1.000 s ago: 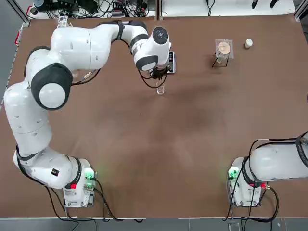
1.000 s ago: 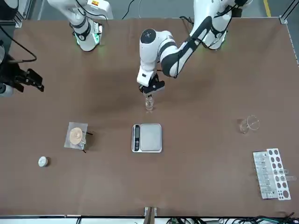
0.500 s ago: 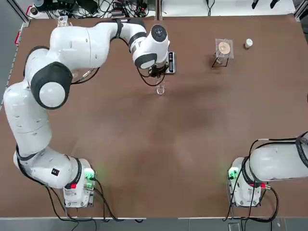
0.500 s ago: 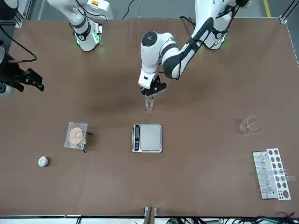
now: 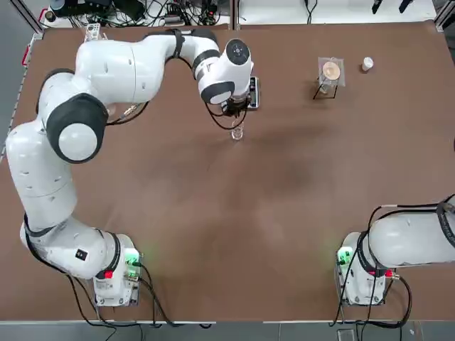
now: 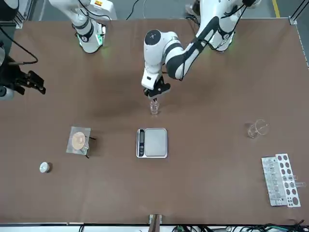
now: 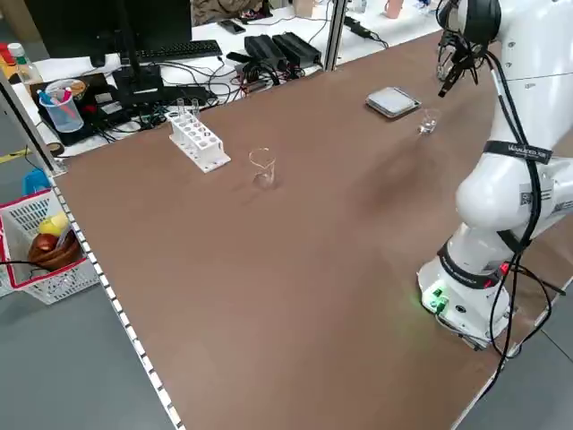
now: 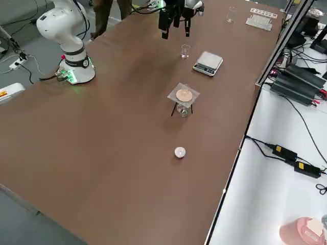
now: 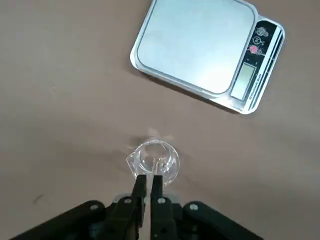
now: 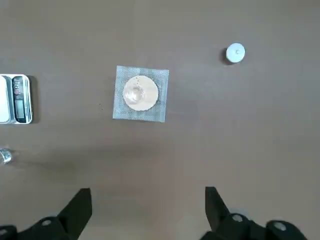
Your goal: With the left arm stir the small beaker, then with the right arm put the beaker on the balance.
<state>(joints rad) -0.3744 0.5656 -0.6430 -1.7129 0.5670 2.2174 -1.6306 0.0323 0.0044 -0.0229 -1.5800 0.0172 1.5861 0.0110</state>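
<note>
The left gripper (image 6: pixel 154 94) drifted a bit sideways over the small beaker (image 6: pixel 154 107) and came back, same spot as a second ago.

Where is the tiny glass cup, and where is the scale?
small beaker (image 9: pixel 153 161), left wrist view, on its round rim.
balance (image 6: pixel 155 142), front view, on its silver pan.

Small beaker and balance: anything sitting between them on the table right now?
Nothing. In the left wrist view only bare brown table separates the small beaker from the balance; the front view shows the same gap clear.
</note>
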